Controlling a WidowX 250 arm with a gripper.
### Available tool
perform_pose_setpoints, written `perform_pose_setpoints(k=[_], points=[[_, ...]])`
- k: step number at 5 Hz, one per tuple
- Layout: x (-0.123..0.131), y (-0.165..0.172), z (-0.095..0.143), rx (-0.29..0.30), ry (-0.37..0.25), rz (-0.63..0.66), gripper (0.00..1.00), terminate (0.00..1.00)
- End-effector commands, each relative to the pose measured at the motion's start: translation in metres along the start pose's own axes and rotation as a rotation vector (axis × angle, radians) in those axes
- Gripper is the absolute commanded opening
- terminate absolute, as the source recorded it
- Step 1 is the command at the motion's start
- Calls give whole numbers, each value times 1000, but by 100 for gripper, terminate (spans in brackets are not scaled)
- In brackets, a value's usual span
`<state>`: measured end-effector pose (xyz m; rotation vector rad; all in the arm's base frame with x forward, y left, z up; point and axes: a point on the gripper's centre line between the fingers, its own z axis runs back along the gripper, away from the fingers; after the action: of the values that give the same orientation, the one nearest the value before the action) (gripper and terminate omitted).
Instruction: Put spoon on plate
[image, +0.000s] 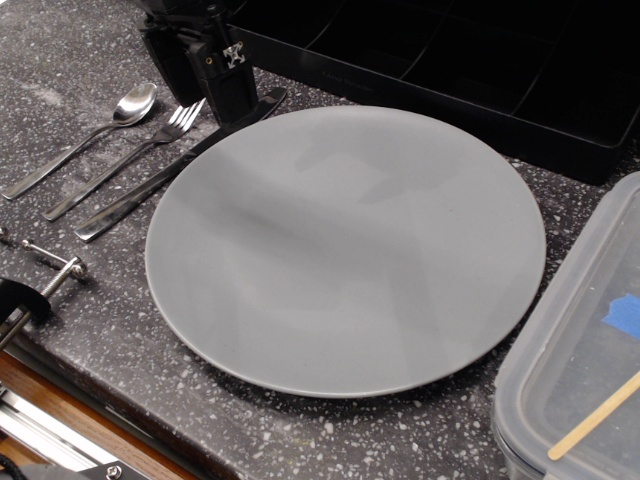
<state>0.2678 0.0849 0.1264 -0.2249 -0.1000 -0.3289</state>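
Speckled dark stone is forming the desk (90, 330), with everything lying on it. At far left the spoon (80, 140) is resting flat, bowl pointing away, a fork (125, 160) just beside it and a knife (170, 170) next, its tip reaching under the gripper (215, 75). Whether the fingers are spread or closed I cannot tell; they are gripping nothing visible. The plate (345, 250) is sitting centrally, a clear container (575, 360) at right.
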Motion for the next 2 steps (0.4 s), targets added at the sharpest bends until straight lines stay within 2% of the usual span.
perform_pose_setpoints(k=[1,2], points=[[0,0,0,0,0,0,100,0],[2,29,24,35,-43,14,100,0]])
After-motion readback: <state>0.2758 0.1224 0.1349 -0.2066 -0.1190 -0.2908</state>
